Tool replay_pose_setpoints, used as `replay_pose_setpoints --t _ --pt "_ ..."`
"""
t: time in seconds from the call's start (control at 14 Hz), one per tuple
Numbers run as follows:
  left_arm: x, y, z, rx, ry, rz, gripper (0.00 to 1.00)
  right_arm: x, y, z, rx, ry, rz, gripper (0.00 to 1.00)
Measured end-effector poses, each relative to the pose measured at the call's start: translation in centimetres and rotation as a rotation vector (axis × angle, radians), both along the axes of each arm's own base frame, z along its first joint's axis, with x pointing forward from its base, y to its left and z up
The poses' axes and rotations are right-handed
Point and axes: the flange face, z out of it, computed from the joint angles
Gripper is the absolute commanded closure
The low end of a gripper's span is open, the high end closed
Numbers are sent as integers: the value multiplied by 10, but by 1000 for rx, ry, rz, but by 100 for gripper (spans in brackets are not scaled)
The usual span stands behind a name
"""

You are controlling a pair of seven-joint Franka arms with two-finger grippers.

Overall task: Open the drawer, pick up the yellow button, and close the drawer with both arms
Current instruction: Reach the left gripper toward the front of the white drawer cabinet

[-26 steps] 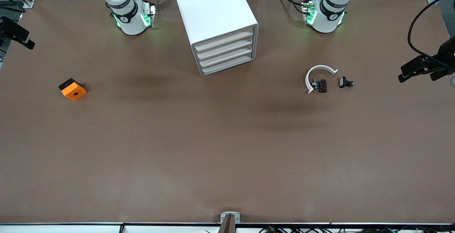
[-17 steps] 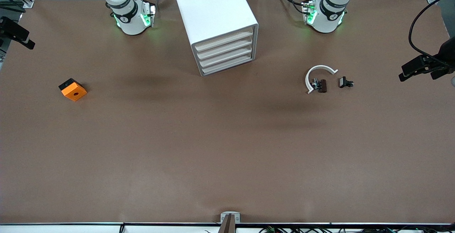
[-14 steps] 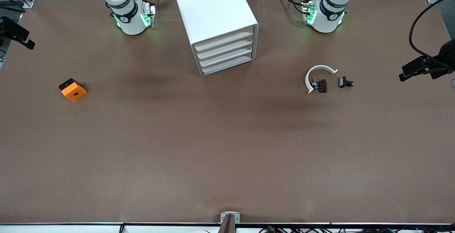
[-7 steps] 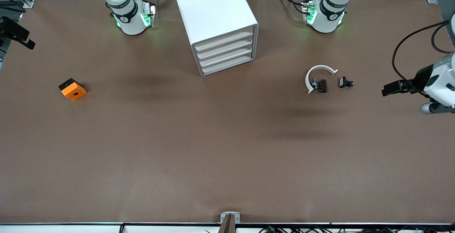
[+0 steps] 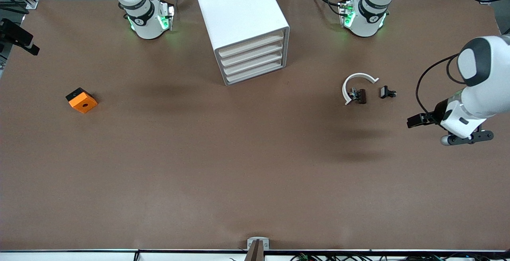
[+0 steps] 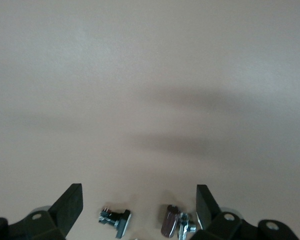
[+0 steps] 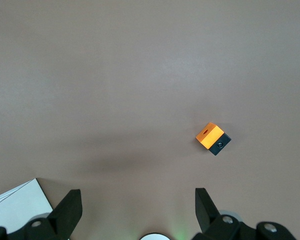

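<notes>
Over the worktop (image 5: 255,165) at its own end, left pincer (image 6: 139,207) is spread, empty; right pincer (image 7: 138,210) likewise, waiting. Drawer (image 5: 252,55) shut, button unseen. Risk: pincer snags black parts (image 5: 387,92) en route.

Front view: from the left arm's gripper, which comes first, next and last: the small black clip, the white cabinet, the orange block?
From the left gripper, open over the table:
1. Small black clip, at the left arm's end.
2. White boxy cabinet, mid-table by the bases.
3. Orange square block, at the right arm's end.
</notes>
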Motion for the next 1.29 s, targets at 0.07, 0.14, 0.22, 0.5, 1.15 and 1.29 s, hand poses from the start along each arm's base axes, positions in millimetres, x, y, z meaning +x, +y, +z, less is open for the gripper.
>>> replay_pose_setpoints --t 0.07,0.14,0.22,0.5,1.15,1.29 --pt "2 -4 -7 1 6 22 0 0 0 0 0 0 0 0" --pt "2 -10 -12 2 12 44 0 0 0 0 0 0 0 0" --pt "3 -18 -14 5 15 68 0 0 0 0 0 0 0 0" --pt "7 -64 -20 18 21 187 0 0 0 0 0 0 0 0" --pt "28 -198 -81 138 145 689 0 0 0 0 0 0 0 0" --pt "22 -224 -89 162 261 786 0 0 0 0 0 1 0 0"
